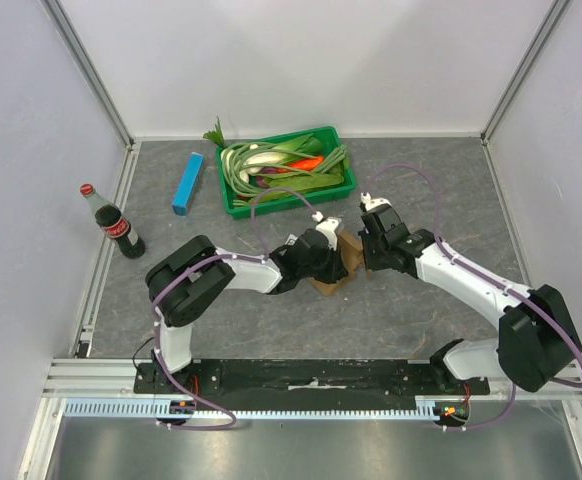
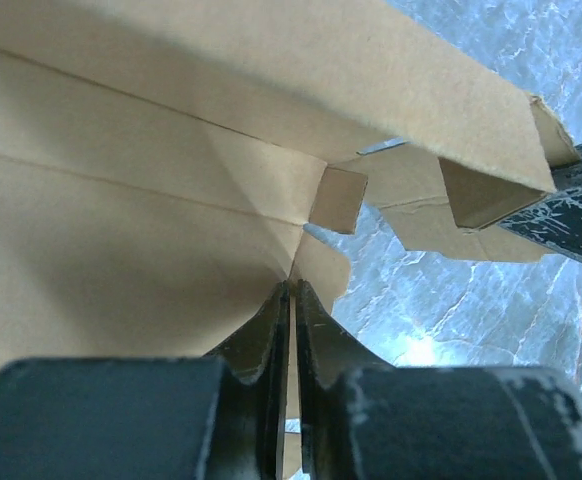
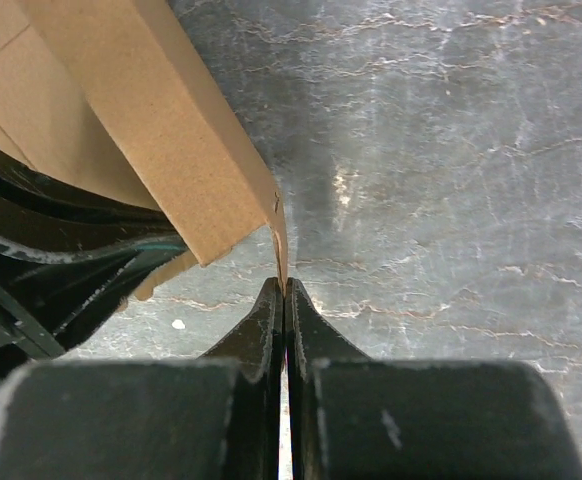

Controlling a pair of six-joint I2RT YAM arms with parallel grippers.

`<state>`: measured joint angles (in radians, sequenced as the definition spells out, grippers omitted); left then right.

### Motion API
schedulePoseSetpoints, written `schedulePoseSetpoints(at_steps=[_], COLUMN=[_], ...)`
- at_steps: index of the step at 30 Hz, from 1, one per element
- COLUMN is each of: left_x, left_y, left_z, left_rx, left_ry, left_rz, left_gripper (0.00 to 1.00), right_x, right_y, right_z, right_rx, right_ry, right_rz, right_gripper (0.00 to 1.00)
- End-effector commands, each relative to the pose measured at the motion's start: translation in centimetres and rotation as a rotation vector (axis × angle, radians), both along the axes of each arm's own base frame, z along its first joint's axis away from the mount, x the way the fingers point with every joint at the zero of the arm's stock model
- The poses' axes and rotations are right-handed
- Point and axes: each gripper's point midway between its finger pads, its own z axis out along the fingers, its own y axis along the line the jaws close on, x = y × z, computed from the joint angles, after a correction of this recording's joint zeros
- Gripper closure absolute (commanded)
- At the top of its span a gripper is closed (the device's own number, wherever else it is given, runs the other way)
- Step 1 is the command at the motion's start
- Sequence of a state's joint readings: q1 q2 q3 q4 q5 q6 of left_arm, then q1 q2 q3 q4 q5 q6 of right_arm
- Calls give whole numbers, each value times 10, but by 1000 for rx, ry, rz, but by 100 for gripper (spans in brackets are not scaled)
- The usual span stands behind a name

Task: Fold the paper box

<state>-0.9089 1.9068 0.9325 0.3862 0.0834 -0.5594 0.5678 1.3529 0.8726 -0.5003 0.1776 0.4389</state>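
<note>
The paper box (image 1: pixel 343 262) is a brown cardboard piece held between both grippers at the middle of the table. My left gripper (image 1: pixel 333 250) is shut on one of its flaps; in the left wrist view the cardboard (image 2: pixel 141 190) fills the left and top of the frame, with the pinched sheet running between the fingers (image 2: pixel 261 340). My right gripper (image 1: pixel 366 252) is shut on a thin edge of the box (image 3: pixel 151 110), pinched at its fingertips (image 3: pixel 283 290). The box is partly folded, with raised walls and small tabs. Most of it is hidden by the grippers in the top view.
A green tray (image 1: pixel 233 200) of vegetables stands behind the grippers. A slim blue box (image 1: pixel 187 183) lies to its left. A cola bottle (image 1: pixel 112 222) stands at the far left. The grey table (image 1: pixel 421 190) shows to the right.
</note>
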Motion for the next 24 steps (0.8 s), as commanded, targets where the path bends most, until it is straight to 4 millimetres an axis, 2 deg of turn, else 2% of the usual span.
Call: schedulePoseSetpoints(at_steps=[1,6,10,11,12,15,20,24], left_x=[-7,-16,-14,-14,-13,-11,-10,-9], left_y=[-21,-30,-30,-30,-30,-32,-29,-29], left_z=[1,-19,-21,-21,-21,-23,-15,1], left_rx=[-19,13,26,29,36,47,48,33], left_ry=[37,54,49,47,43,41,14,-21], left_rz=[-32,-39,-34,-35,-38,-39,-50,-62], left_gripper=[89,91,91,91,91,91,87,81], right_x=[2,0,-1,-2,-3,-6,-10,-8], right_y=[-12,-15,-17,-17,-19,-22,-23,-23], right_z=[11,8,-1,-3,-6,-9,-6,-6], right_rx=[-29,-24,-5,-1,-2,19,55,46], right_ry=[-53,-50,-29,-22,-13,3,8,10], right_rz=[-57,-78,-97,-99,-108,-123,-121,-110], right_gripper=[100,99,96,94,83,71,71,79])
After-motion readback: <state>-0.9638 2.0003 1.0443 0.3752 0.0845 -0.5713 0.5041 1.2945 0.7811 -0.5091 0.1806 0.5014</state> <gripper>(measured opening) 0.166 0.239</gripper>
